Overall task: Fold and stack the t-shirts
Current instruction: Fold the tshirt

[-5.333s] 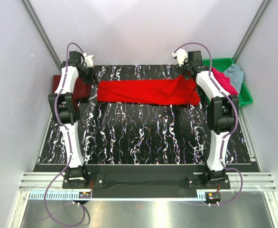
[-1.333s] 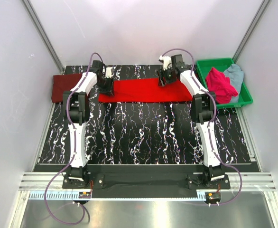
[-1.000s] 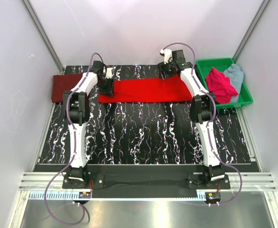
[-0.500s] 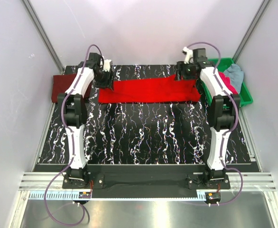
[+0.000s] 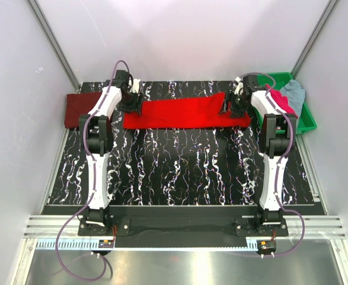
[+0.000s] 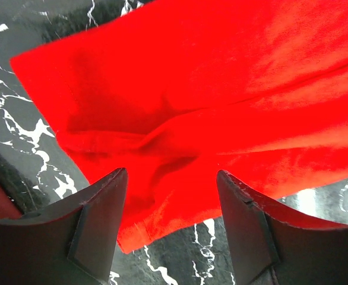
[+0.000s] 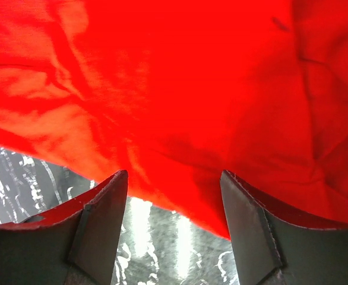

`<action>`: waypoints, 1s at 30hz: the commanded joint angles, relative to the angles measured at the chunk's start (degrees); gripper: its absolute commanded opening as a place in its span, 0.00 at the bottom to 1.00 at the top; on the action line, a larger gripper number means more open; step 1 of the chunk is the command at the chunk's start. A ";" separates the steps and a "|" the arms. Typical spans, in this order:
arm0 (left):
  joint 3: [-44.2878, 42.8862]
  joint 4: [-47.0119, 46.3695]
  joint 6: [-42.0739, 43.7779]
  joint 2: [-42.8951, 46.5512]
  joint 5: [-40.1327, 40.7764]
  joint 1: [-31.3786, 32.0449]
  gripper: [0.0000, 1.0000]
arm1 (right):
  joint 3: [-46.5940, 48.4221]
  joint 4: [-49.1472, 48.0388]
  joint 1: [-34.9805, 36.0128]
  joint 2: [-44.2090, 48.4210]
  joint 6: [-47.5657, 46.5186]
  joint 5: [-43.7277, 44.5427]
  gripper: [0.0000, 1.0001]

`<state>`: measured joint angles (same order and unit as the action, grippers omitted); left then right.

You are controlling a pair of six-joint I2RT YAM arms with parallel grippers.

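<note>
My left gripper (image 6: 171,175) and right gripper (image 7: 174,173) both have their jaws apart and hold nothing. They hang over the ends of the red t-shirt (image 5: 180,113), a strip across the upper middle. It looks light and limp, so I'd pinch the end corners. Both arms reach far forward, wrists tipped down.

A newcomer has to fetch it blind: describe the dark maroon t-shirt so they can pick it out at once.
Start at the black white-veined table and go to its far left corner. There the dark maroon t-shirt lies as a flat compact rectangle. It is darker and much shorter than the bright red t-shirt stretched out beside it, and it lies outside the green tray.
</note>
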<state>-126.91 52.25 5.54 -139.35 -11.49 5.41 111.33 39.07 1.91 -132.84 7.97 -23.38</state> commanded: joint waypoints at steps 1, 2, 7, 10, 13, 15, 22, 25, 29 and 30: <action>-1.15 -0.84 -0.18 -0.22 1.99 0.13 0.67 | 2.58 0.57 -1.56 -0.84 1.17 -0.53 0.71; -0.71 -0.57 -0.18 -0.31 2.25 0.13 0.67 | 2.40 0.83 -1.56 -1.02 1.26 -0.36 0.71; 0.17 0.40 0.00 -1.10 3.93 0.04 0.69 | -1.98 2.15 -1.56 1.43 0.56 0.26 0.72; 0.44 0.48 -0.18 -1.63 4.10 0.04 0.70 | -5.59 2.76 -3.32 3.63 0.12 0.79 0.72; 0.17 0.40 -0.44 -2.33 4.19 0.04 0.70 | -8.75 2.42 -3.67 5.04 0.03 1.31 0.73; -0.35 0.40 -0.62 -2.77 4.19 0.04 0.71 | -10.42 2.06 -3.76 5.57 -0.06 1.67 0.73; -0.70 0.92 -1.15 -2.86 3.93 0.04 0.73 | -12.89 2.33 -3.76 6.45 -0.32 2.37 0.75; 1.83 1.89 -1.49 -1.02 3.49 0.21 0.73 | -14.12 2.42 -3.93 7.06 -0.67 2.81 0.75; 8.51 3.38 -2.37 2.23 2.79 0.13 0.73 | -12.90 2.59 -4.28 6.72 -1.02 3.07 0.76; 11.39 3.47 -2.46 3.54 2.44 0.13 0.73 | -11.32 2.59 -4.29 6.10 -0.85 3.07 0.76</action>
<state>-120.97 51.29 4.47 -138.45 -8.08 5.45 98.70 38.98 -1.56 -127.13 8.19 -23.46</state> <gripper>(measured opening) 0.726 0.754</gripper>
